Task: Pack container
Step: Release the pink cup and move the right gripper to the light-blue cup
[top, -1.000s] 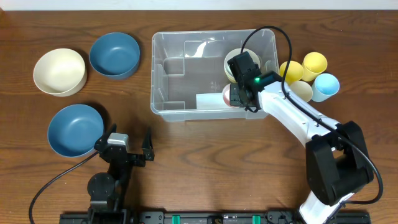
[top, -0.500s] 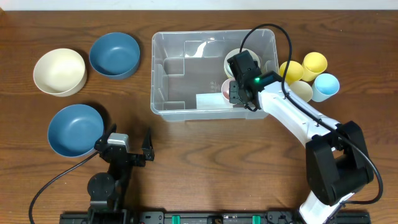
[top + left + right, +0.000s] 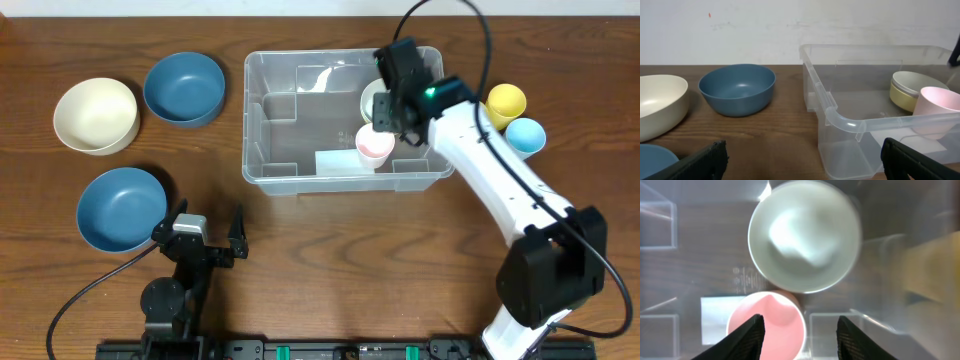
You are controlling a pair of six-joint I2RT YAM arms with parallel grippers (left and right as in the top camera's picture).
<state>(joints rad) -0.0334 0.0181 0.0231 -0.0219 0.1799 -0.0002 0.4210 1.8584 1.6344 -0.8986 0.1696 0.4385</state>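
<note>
The clear plastic container stands at the table's middle back. Inside its right half a pink cup stands upright next to a cream cup. Both also show in the right wrist view, the pink cup below the cream cup, and in the left wrist view. My right gripper hangs open and empty above the container's right side, over the two cups. My left gripper is open and empty at the front left, well above the table.
A cream bowl and two blue bowls sit on the left. A yellow cup and a light blue cup stand right of the container, with the right arm over others there.
My right gripper let go of the pink cup, which now stands in the container, and rose up and back over the container's right side. The left arm has not moved.
</note>
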